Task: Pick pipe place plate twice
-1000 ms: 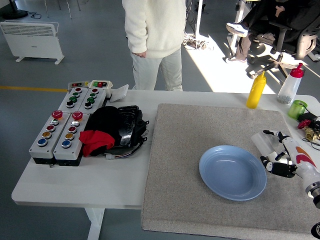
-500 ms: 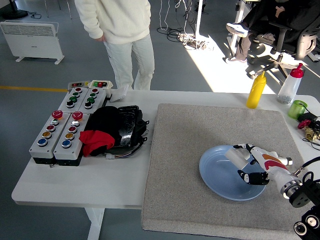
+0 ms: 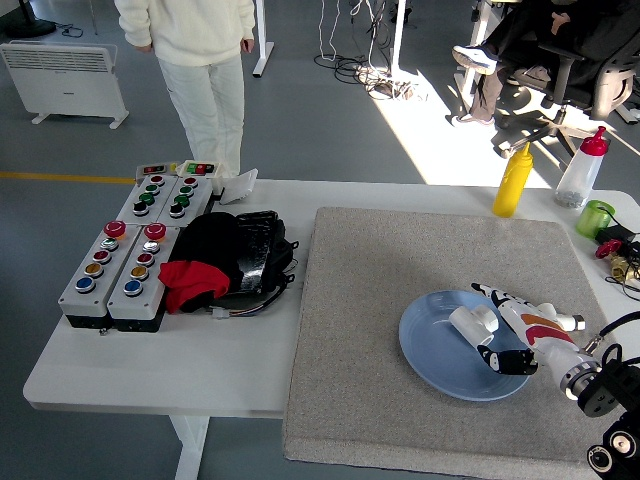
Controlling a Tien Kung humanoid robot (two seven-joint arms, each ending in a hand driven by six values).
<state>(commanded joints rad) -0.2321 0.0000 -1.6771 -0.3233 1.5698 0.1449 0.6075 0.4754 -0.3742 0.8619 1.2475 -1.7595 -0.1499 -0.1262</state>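
A short white pipe (image 3: 470,324) lies inside the blue plate (image 3: 432,358), toward its right side, on the grey mat. My right hand (image 3: 495,330) comes in from the lower right and hovers at the plate's right rim, just beside the pipe. Its white fingers (image 3: 497,296) are stretched out above the pipe and the dark thumb (image 3: 506,360) sits below it, so the hand looks open around the pipe rather than clamped on it. The left arm does not show.
A grey mat (image 3: 380,300) covers the table's right half. On the left stand button boxes (image 3: 112,268) and a black-and-red bundle (image 3: 225,260). A yellow bottle (image 3: 512,180), a clear bottle (image 3: 580,168) and a green cup (image 3: 594,217) stand far right. A person (image 3: 195,60) stands beyond the far left edge.
My right hand carried the pipe leftward from beside the plate to over it, lowered it, and its fingers have straightened. The person walked left along the far side.
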